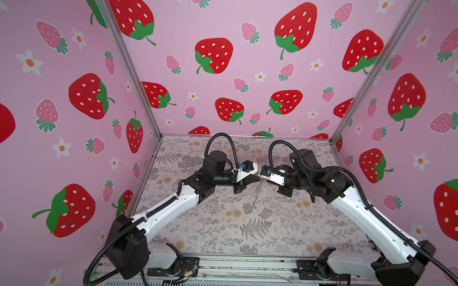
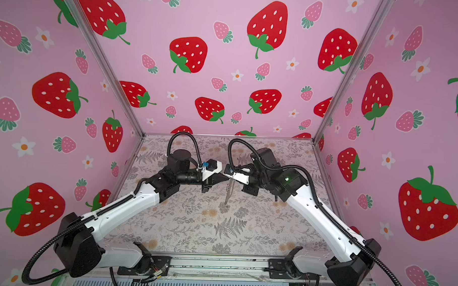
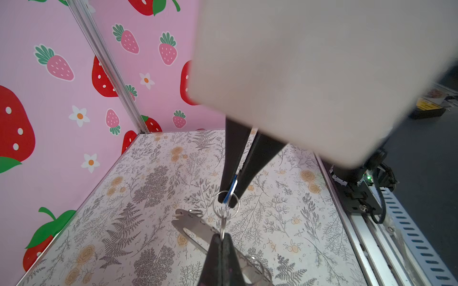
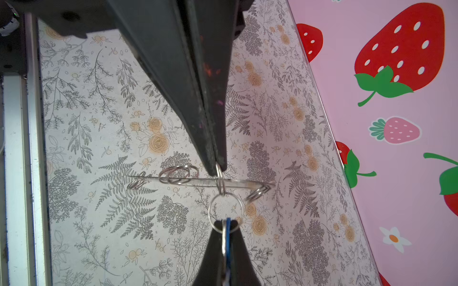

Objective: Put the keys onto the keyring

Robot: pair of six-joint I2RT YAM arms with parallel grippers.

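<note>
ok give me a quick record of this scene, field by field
left gripper: jaws shut on a small ring of the keyring
right gripper: jaws shut on the blue tag
large ring: through the tag, seemingly linked to the small ring
keyring position: hangs between the arms above the table; contact with it unclear

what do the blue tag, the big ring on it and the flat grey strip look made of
blue tag: likely plastic, flat saturated colour, seen only edge-on.
large ring: steel-like wire, bright silver glints.
keyring strip: thin, grey, dull sheen; brushed metal or stiff leather-like sheet, can't tell.
</note>
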